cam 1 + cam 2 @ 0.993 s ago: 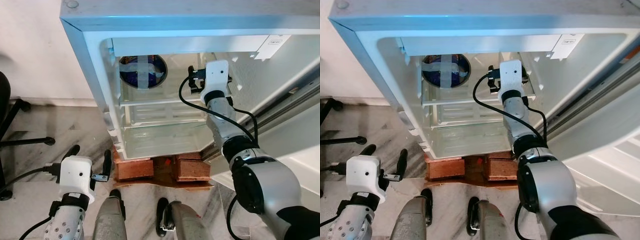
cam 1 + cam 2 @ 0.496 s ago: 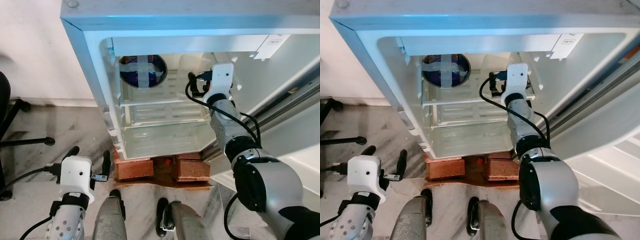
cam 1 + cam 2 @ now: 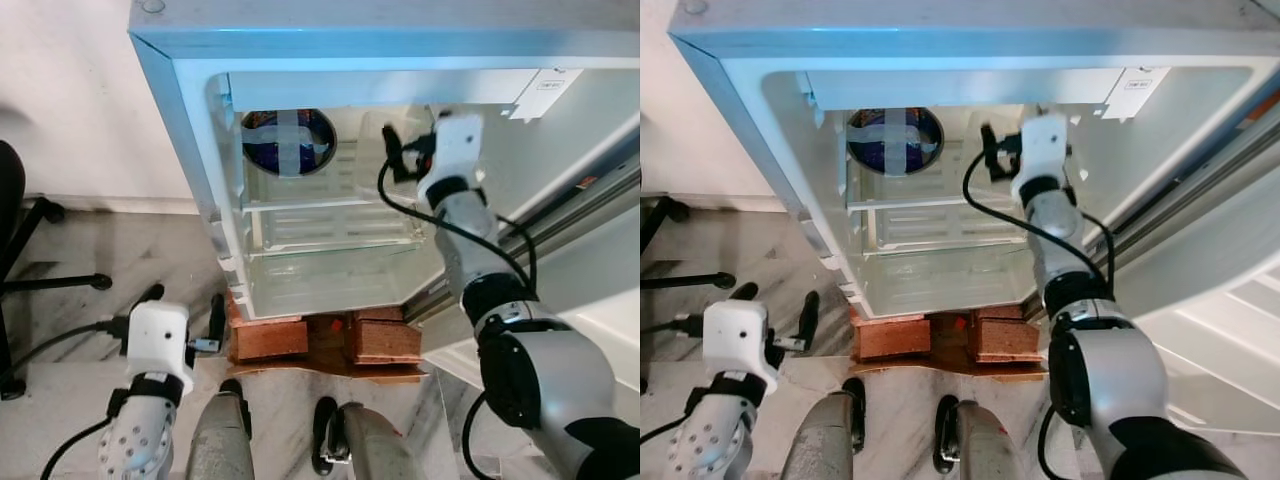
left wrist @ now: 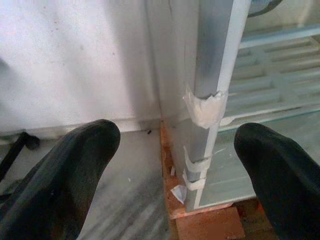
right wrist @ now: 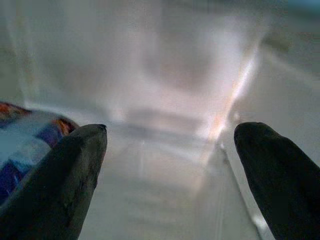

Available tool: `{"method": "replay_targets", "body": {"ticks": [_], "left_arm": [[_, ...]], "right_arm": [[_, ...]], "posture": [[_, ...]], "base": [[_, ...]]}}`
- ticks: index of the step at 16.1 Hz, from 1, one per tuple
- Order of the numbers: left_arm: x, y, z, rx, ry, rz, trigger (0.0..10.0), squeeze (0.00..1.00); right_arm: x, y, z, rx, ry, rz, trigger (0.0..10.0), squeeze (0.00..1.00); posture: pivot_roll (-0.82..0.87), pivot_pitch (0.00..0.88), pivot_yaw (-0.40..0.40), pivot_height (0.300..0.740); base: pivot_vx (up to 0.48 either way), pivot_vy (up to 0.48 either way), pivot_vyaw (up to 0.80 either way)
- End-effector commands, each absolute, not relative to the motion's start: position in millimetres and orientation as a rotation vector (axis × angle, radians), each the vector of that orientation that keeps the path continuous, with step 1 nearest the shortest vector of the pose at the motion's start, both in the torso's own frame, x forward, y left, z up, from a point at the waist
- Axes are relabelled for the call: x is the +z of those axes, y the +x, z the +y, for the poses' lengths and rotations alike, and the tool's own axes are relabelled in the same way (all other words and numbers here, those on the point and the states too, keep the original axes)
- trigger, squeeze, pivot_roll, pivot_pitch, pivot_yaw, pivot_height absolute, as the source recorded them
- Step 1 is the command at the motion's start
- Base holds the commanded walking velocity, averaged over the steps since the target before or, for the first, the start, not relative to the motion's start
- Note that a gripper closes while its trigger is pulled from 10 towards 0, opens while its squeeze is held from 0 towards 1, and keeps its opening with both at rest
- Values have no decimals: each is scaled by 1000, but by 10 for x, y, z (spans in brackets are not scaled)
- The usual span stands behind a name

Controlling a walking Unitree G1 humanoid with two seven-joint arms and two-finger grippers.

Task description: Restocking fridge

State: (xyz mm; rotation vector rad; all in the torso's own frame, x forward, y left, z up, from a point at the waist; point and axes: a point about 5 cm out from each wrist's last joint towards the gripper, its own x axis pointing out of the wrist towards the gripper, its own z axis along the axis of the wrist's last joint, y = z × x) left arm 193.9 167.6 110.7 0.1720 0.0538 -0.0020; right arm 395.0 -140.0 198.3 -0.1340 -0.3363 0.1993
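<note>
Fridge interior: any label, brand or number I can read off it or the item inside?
White sticker on the fridge's upper inner wall: print too small to read.
Blue round item on the top shelf, crossed with pale tape: no legible text.
Nothing else carries writing.

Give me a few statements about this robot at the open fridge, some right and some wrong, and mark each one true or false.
1. The right gripper is inside the open white fridge, at its upper shelf. True.
2. The right gripper is clamped on a bottle. False: its two black fingers are spread with nothing between them.
3. A round dark blue package with pale tape crossed over it sits on the left of the upper shelf. True.
4. The fridge stands straight on the marble floor. False: it rests on reddish-brown bricks.
5. The left gripper is holding the fridge door. False: it hangs low and open outside the fridge, near its left front edge.
</note>
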Motion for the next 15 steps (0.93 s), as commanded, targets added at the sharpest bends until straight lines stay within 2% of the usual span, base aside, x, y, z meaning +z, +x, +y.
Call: {"method": "replay_targets", "body": {"ticks": [1,2,3,4,8,12,15], "left_arm": [[1042,1928,1661,-7,160,76,10000,0],[1046,1951,1657,-8,156,67,10000,0],[1045,1963,1654,-9,154,65,10000,0],[1031,2003,1629,-10,156,60,10000,0],[1014,2111,1597,-18,154,47,10000,0],[1009,2174,1603,-33,157,34,10000,0],[1016,2197,1604,-38,158,26,10000,0]], "right_arm": [[1986,3915,-1407,232,-141,-367,10000,937],[2012,3900,-1384,265,-138,-387,10000,776],[2020,3889,-1375,283,-134,-396,10000,714],[2020,3841,-1401,307,-108,-417,10000,0],[1809,3525,-1514,328,-57,-409,10000,0],[1619,3199,-1489,374,-7,-347,10000,0],[1596,3058,-1481,409,22,-313,10000,0]], "posture": [[296,253,-101,740],[285,246,-100,740],[277,241,-98,740],[264,229,-95,740],[231,194,-87,740],[214,176,-73,740],[208,167,-70,740]], "base": [[0,0,0],[0,0,0],[0,0,0],[0,0,0],[0,0,0],[0,0,0],[0,0,0]]}}
